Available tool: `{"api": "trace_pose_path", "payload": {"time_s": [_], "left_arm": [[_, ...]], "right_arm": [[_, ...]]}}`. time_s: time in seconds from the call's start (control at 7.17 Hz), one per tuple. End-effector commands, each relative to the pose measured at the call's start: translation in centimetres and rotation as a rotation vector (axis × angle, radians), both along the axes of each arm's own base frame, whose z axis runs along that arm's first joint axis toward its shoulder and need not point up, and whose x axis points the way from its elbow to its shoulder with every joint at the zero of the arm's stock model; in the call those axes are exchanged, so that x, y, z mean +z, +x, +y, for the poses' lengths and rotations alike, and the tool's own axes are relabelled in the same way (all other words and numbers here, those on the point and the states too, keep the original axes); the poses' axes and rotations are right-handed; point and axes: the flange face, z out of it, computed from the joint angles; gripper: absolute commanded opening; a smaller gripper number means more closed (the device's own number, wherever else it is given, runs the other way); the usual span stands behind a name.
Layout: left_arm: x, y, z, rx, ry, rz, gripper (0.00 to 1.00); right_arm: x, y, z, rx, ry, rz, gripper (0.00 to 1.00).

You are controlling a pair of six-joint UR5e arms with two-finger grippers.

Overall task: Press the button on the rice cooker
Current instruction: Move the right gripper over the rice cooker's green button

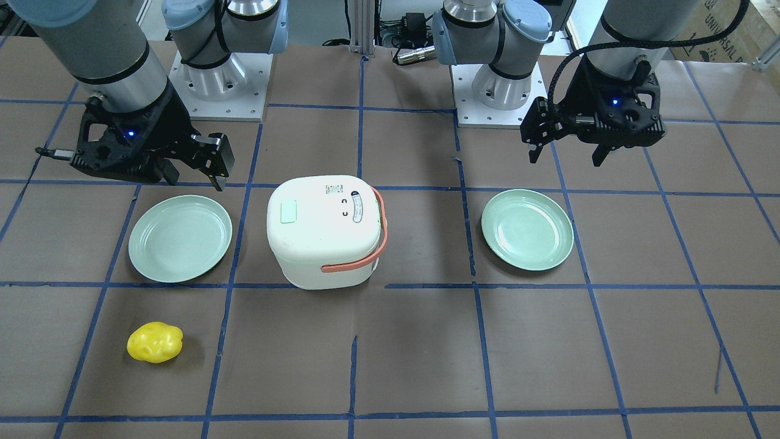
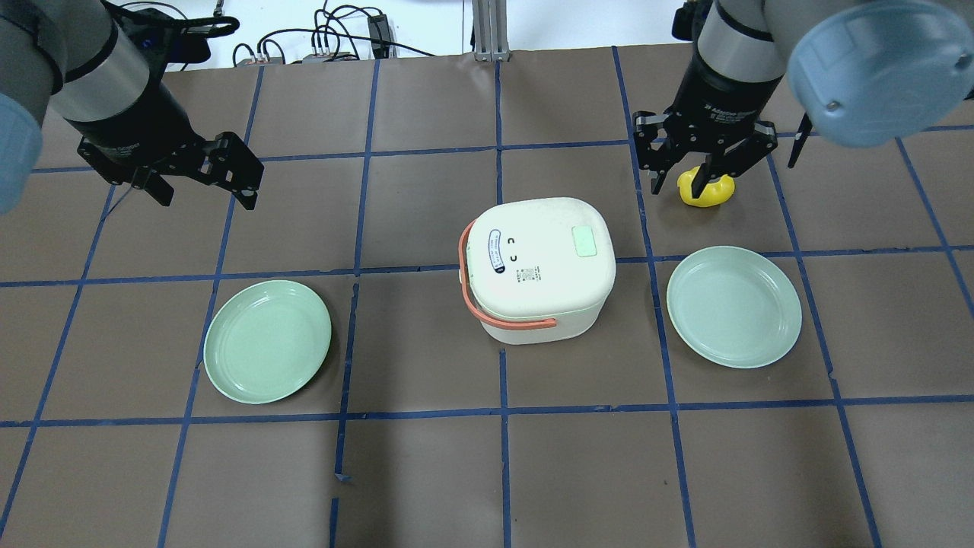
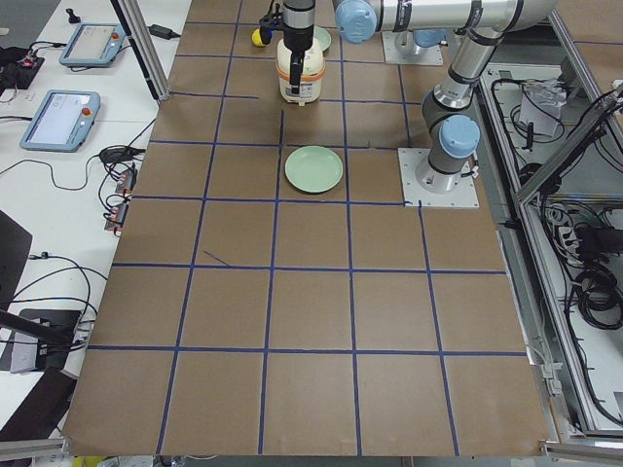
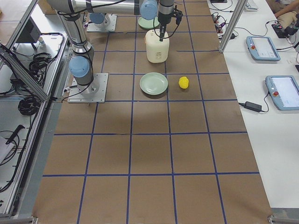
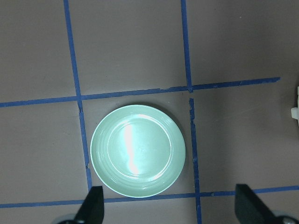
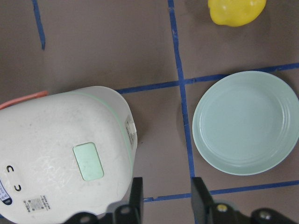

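The left arm (image 1: 646, 24) and right arm (image 1: 91, 42) are smooth silver-grey tubes ringed by thin black bands, with pale blue caps (image 1: 527, 18) on the rounded joints. Each stands on a square silver base plate (image 1: 253, 103) dotted with small screws near its edge. The left gripper (image 1: 565, 160) and right gripper (image 1: 195, 182) are matte black and angular, with cut-outs in their frames and a small blue light (image 1: 614, 101) glowing on each. A ribbed black hose (image 1: 609, 44) runs beside the left wrist. White lettering (image 2: 727, 114) marks the black wrist collar
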Motion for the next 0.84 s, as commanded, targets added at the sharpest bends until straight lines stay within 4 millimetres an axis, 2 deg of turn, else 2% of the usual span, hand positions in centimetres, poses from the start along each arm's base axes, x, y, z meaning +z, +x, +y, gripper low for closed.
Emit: {"api": "trace_pose_path", "payload": {"time_s": [0.0, 0.14, 0.42, 0.7], "left_arm": [[0.0, 0.0, 0.0, 0.0, 0.0, 0.0, 1.0], [0.0, 0.0, 0.0, 0.0, 0.0, 0.0, 1.0], [0.0, 0.0, 0.0, 0.0, 0.0, 0.0, 1.0], [0.0, 0.0, 0.0, 0.0, 0.0, 0.0, 1.0]], "right_arm": [[-2.9, 3.1, 0.3, 0.046, -0.034, -0.003, 0.16], [-3.3, 4.4, 0.9, 0.103, -0.035, -0.002, 0.14], [-5.5, 5.3, 0.5, 0.164, -0.025, -0.004, 0.13], [-6.1, 5.6, 0.6, 0.203, -0.027, -0.004, 0.13]]}}
